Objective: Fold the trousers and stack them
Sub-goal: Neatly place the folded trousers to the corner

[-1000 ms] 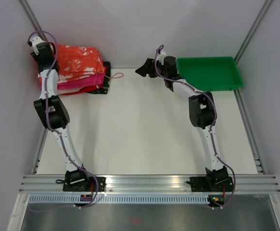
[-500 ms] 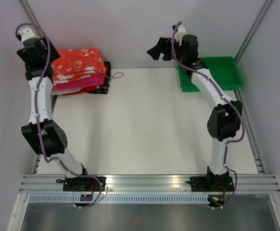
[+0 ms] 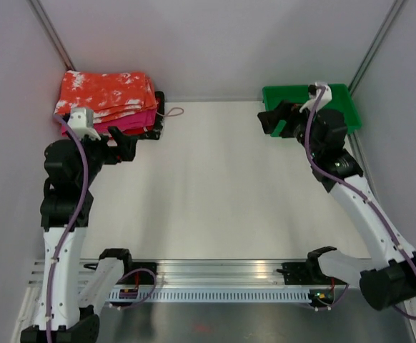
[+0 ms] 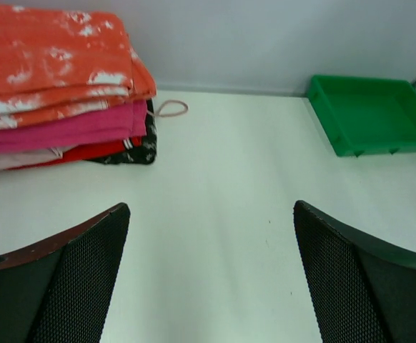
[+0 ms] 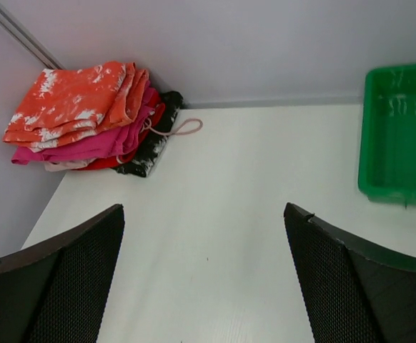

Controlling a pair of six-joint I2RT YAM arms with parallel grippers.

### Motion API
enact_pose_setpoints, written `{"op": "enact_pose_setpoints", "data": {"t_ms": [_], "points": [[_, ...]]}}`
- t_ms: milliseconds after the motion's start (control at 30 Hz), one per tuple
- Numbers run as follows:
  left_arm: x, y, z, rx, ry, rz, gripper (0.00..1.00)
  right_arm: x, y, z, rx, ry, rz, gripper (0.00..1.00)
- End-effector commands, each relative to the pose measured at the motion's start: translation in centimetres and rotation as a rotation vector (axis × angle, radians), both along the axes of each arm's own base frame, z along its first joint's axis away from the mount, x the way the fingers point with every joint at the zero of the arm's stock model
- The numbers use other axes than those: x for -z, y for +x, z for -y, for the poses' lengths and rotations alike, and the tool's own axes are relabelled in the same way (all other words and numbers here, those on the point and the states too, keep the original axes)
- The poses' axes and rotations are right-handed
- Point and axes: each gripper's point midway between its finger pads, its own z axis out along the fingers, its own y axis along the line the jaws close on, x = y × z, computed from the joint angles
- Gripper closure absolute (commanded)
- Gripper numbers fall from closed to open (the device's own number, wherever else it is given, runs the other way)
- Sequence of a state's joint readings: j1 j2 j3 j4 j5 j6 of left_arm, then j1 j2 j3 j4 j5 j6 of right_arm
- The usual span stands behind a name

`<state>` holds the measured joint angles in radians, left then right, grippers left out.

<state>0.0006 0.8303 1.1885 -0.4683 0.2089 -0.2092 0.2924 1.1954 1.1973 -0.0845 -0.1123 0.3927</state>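
Our left gripper [image 3: 126,146] hangs empty, jaws wide apart, high above the table and well short of the pile of folded clothes [image 3: 133,121]. Our right gripper [image 3: 272,118], equally spread, hangs well apart from that pile. The folded orange-red, white-blotched thin-fabric trousers [image 3: 108,93] lie on top of it, so we judge them stacked and needing no hold.

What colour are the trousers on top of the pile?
Orange-red with white blotches; the trousers show best in the right wrist view.
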Motion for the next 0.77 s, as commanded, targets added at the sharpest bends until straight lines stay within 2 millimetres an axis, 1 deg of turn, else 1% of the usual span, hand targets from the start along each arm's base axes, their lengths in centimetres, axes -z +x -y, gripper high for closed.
{"op": "enact_pose_setpoints", "data": {"t_ms": [0,33,67,100,133,167,200,233,300,333,400,433,533,600,667,733], "points": [[2.6,-3.2,0.2,-0.012,-0.019,-0.024,0.00,3.2,-2.9,2.2,0.094,0.050,-0.056,0.02],[4.0,-3.8,0.6,0.015,-0.014,-0.022,0.00,4.6,-4.5,2.9,0.113,0.057,-0.064,0.02],[3.1,-5.7,0.6,0.015,-0.026,0.048,0.00,5.3,-5.2,3.4,0.131,0.058,-0.069,0.02],[3.4,-6.3,0.4,0.004,-0.039,0.065,0.00,5.7,-5.9,3.9,0.148,0.059,-0.067,0.02],[4.7,-6.6,0.2,-0.014,-0.053,0.059,0.00,6.7,-7.2,4.9,0.184,0.063,-0.070,0.02],[5.0,-7.2,0.3,-0.012,-0.064,0.070,0.00,7.2,-7.8,5.3,0.196,0.065,-0.066,0.02],[4.8,-8.4,0.3,-0.009,-0.065,0.108,0.00,7.6,-8.4,5.9,0.214,0.060,-0.066,0.02],[5.9,-8.6,0.2,-0.014,-0.066,0.095,0.00,8.0,-9.3,6.6,0.240,0.067,-0.049,0.02],[6.3,-9.2,0.1,-0.021,-0.081,0.102,0.00,8.5,-10.2,7.2,0.253,0.069,-0.039,0.02],[7.1,-9.0,0.1,-0.026,-0.082,0.089,0.00,8.8,-10.8,7.5,0.263,0.083,-0.030,0.02],[7.9,-8.9,-0.2,-0.044,-0.099,0.071,0.00,9.2,-11.3,7.7,0.271,0.105,-0.021,0.02],[8.6,-8.7,-0.2,-0.047,-0.101,0.052,0.00,10.0,-11.6,7.8,0.271,0.109,-0.024,0.02],[9.9,-8.3,0.2,-0.033,-0.109,0.022,0.00,11.3,-11.9,7.7,0.271,0.120,-0.043,0.02],[10.3,-8.4,0.2,-0.028,-0.109,0.010,0.00,11.8,-11.9,7.6,0.264,0.112,-0.056,0.02],[10.1,-8.5,0.2,-0.029,-0.102,0.017,0.00,12.1,-11.9,7.7,0.270,0.102,-0.065,0.02],[9.9,-8.6,0.0,-0.036,-0.097,0.018,0.00,11.9,-11.7,8.1,0.290,0.091,-0.056,0.02]]}}
